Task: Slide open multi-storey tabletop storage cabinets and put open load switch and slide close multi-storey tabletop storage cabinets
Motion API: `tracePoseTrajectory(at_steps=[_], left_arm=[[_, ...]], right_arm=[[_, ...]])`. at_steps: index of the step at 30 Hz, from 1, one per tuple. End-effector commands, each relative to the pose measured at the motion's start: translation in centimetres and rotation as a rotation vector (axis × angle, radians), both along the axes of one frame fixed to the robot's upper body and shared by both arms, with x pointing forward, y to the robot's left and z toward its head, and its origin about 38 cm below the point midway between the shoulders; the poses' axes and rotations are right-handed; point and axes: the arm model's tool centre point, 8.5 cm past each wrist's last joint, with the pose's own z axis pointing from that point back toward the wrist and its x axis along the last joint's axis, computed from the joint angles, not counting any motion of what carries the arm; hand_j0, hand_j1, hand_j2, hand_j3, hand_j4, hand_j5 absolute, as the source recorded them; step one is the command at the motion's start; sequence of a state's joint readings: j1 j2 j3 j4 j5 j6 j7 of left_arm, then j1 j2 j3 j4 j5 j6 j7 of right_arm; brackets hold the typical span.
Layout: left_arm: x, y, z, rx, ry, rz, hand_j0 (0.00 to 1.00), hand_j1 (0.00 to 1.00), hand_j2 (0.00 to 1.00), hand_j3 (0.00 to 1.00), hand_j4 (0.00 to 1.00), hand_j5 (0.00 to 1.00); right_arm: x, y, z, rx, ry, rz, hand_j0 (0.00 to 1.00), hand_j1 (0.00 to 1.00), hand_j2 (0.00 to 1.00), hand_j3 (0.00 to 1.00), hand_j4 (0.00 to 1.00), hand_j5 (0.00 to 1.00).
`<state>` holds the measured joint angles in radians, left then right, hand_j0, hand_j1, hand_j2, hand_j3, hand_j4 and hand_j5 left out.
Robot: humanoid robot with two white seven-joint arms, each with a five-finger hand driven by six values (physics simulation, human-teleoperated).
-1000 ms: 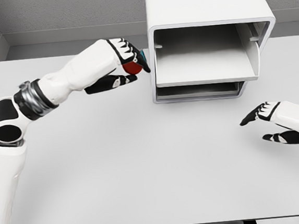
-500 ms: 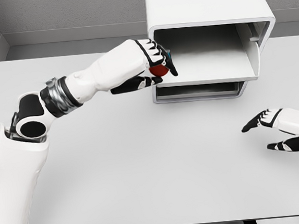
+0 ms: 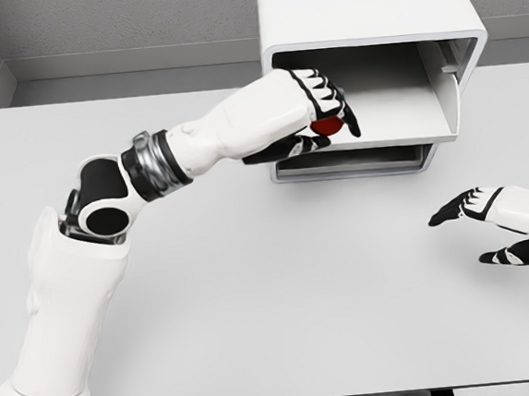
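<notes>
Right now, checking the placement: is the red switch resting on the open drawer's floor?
No. In the head view the left robot hand grips the red switch over the drawer.

White two-tier cabinet point(image 3: 370, 22) stands at the table's far edge, its upper drawer point(image 3: 395, 103) slid open; the red switch point(image 3: 329, 126) is held over the drawer's left front

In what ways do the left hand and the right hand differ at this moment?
The left hand is raised at the opened upper drawer of the cabinet, while the right hand is low over the table at the right edge. The left hand's fingers are curled on a red object; the right hand's are relaxed and hold nothing. Both hands are white with black fingers.
</notes>
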<state>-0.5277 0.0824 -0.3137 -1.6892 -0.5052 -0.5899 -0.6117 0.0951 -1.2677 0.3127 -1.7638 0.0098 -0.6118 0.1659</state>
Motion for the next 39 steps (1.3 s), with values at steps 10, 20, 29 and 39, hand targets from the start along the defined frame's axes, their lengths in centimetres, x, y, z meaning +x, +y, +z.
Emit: tracePoseTrajectory(at_steps=[10, 20, 29, 39], left_arm=[[1.1, -3.2, -0.5, 0.016, 0.026, -0.012, 0.53, 0.53, 0.53, 0.53, 0.53, 0.53], [2.5, -3.4, -1.5, 0.063, 0.054, 0.012, 0.53, 0.53, 0.53, 0.53, 0.53, 0.53], [3.3, -4.1, -2.2, 0.107, 0.066, 0.014, 0.53, 0.53, 0.53, 0.53, 0.53, 0.53], [3.4, -4.1, -1.8, 0.116, 0.050, 0.018, 0.70, 0.70, 0.70, 0.70, 0.70, 0.70]], right_arm=[[0.0, 0.0, 0.1, 0.004, 0.000, -0.002, 0.85, 0.85, 0.85, 0.85, 0.85, 0.85], [0.2, 0.2, 0.1, 0.008, -0.010, 0.001, 0.86, 0.86, 0.86, 0.86, 0.86, 0.86], [0.2, 0.2, 0.1, 0.008, -0.010, 0.001, 0.87, 0.87, 0.87, 0.87, 0.87, 0.87], [0.2, 0.2, 0.1, 0.008, -0.012, 0.001, 0.87, 0.87, 0.87, 0.87, 0.87, 0.87]])
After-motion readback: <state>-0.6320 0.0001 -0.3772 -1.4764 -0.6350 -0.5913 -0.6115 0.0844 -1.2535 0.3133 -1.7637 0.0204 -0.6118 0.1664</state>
